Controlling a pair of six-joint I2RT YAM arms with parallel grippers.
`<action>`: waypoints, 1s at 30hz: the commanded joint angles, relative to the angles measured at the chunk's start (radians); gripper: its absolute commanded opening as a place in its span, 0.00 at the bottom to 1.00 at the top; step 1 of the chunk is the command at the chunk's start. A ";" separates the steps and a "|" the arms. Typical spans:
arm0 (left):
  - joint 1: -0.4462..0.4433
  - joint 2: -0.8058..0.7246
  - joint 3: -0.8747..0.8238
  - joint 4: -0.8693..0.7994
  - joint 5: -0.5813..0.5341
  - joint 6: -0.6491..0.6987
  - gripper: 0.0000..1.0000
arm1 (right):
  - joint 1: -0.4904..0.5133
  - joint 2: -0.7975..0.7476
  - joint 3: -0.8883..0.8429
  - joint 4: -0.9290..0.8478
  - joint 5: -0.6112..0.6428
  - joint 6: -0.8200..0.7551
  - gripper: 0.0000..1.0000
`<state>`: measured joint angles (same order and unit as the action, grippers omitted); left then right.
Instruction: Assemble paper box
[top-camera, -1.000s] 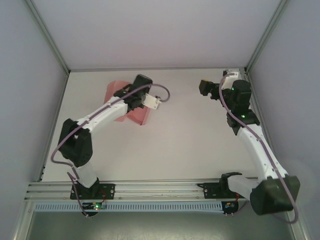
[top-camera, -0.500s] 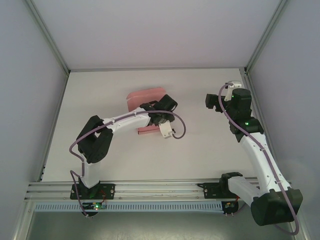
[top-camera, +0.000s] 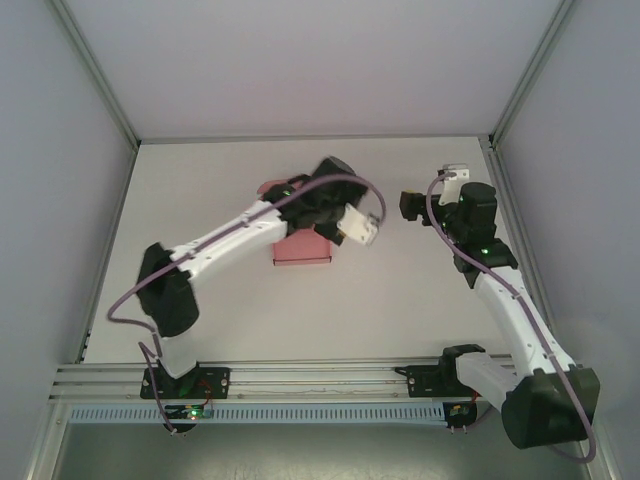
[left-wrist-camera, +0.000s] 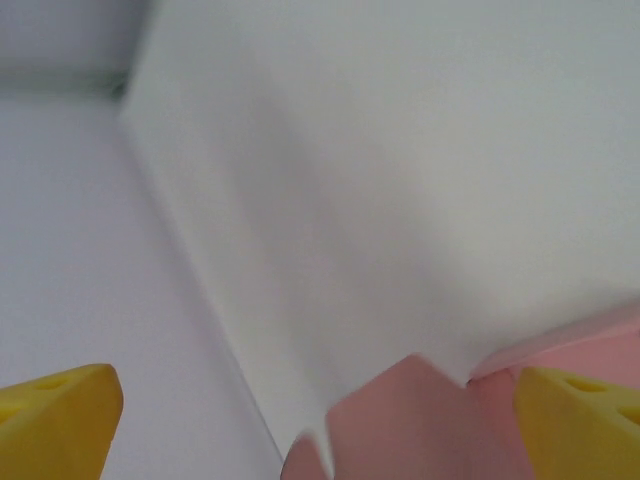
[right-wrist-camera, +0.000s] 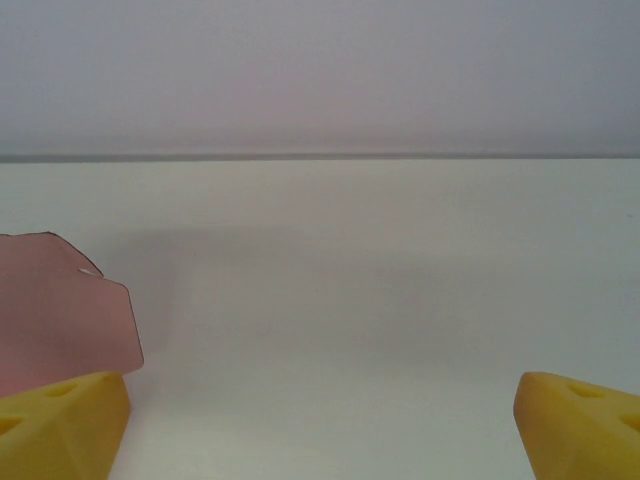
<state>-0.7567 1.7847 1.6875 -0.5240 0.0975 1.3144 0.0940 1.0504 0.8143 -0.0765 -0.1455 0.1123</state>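
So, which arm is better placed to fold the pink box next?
Left, probably. The left gripper hangs right at the paper box, its open jaws empty; the right gripper stands apart from it.

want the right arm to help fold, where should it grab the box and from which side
Probably the rounded flap of the box, coming from the right: that thin free edge lies bare before the open right fingers, while the left arm covers the box's far part.
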 joint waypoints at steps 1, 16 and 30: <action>0.126 -0.074 -0.013 0.150 -0.033 -0.600 1.00 | 0.022 0.086 0.076 -0.002 -0.025 0.006 0.98; 0.709 -0.244 -0.435 0.144 0.343 -1.339 1.00 | 0.334 0.701 0.662 -0.401 0.074 -0.357 0.98; 0.698 0.035 -0.226 -0.060 0.546 -1.105 0.81 | 0.306 1.062 1.078 -0.636 -0.198 -0.406 0.78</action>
<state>-0.0441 1.7752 1.3849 -0.4995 0.5652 0.1406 0.4145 2.0727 1.8137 -0.6159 -0.2668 -0.2924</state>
